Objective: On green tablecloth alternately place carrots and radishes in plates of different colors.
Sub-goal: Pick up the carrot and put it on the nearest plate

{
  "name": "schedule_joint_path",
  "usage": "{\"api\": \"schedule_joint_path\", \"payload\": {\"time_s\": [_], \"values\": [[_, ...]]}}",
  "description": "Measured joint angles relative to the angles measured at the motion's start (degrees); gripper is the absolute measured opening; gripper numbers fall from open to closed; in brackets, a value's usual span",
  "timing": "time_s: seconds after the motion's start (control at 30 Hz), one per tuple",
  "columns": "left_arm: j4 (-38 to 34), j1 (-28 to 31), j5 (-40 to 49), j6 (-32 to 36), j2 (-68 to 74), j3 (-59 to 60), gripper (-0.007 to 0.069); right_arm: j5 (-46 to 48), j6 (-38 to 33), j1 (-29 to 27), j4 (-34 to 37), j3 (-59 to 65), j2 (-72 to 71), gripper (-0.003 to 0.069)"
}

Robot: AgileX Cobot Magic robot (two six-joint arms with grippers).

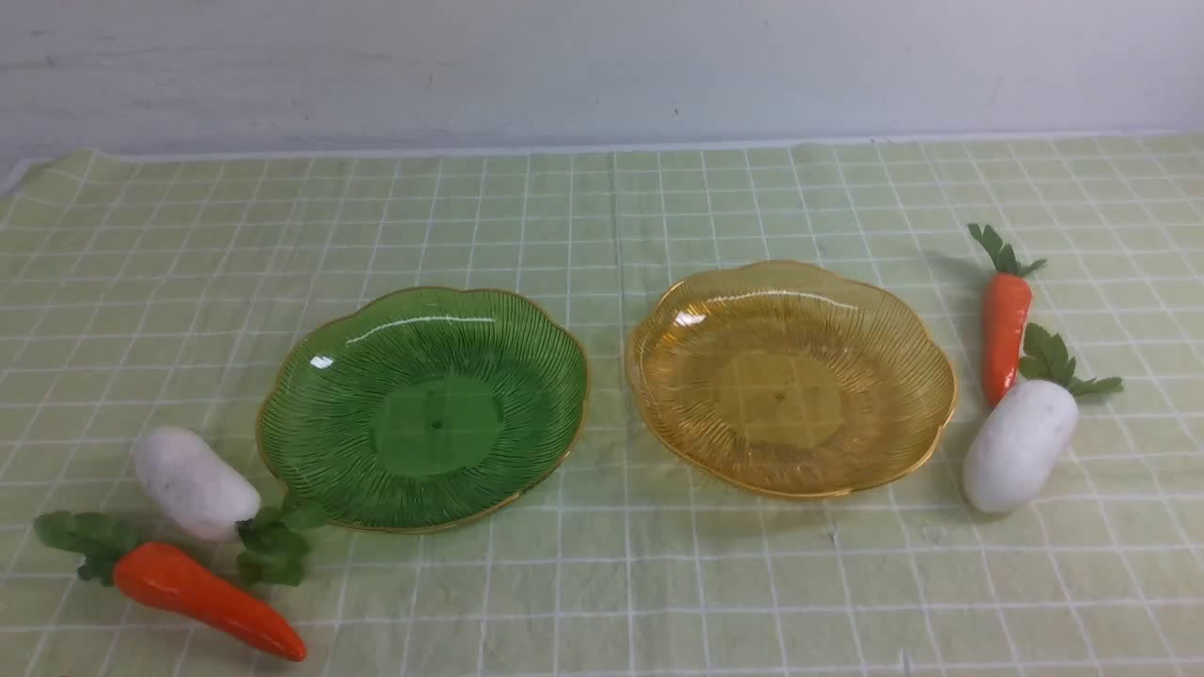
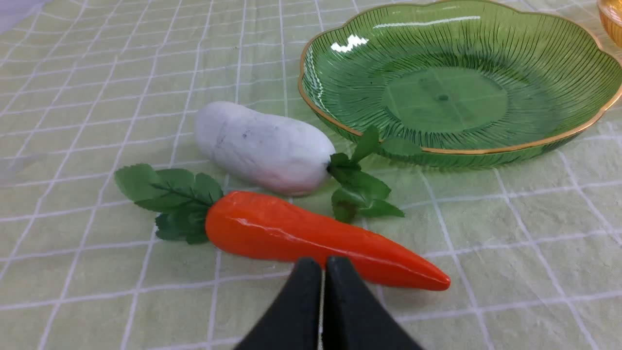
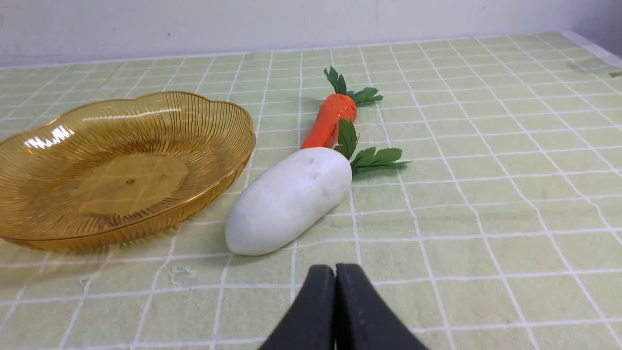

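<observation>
On the green tablecloth stand a green plate at centre left and an amber plate at centre right, both empty. Left of the green plate lie a white radish and an orange carrot. Right of the amber plate lie another carrot and radish. My left gripper is shut and empty, just short of the left carrot. The right gripper is shut and empty, short of the right radish. Neither arm shows in the front view.
A pale wall rises behind the cloth's far edge. In the left wrist view the green plate sits beyond the radish, with the amber plate's rim at the corner.
</observation>
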Motion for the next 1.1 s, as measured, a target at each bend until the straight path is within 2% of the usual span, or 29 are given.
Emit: {"api": "schedule_joint_path", "payload": {"time_s": [0.53, 0.73, 0.97, 1.0, 1.03, 1.1], "values": [[0.02, 0.0, -0.36, -0.46, 0.0, 0.01, -0.0008, 0.0, 0.0, 0.0, 0.0, 0.0, 0.0, -0.0014], [-14.0, 0.0, -11.21, -8.85, 0.0, 0.14, -0.0008, 0.0, 0.0, 0.0, 0.0, 0.0, 0.0, -0.0014], [-24.21, 0.0, -26.32, -10.2, 0.0, 0.14, -0.0008, 0.0, 0.0, 0.0, 0.0, 0.0, 0.0, -0.0014], [-25.77, 0.0, -29.13, -10.32, 0.0, 0.14, -0.0008, 0.0, 0.0, 0.0, 0.0, 0.0, 0.0, -0.0014], [-28.75, 0.0, -35.9, -10.68, 0.0, 0.14, -0.0008, 0.0, 0.0, 0.0, 0.0, 0.0, 0.0, -0.0014], [-30.34, 0.0, -38.2, -10.68, 0.0, 0.01, -0.0008, -0.06, 0.0, 0.0, 0.0, 0.0, 0.0, -0.0014]]}}
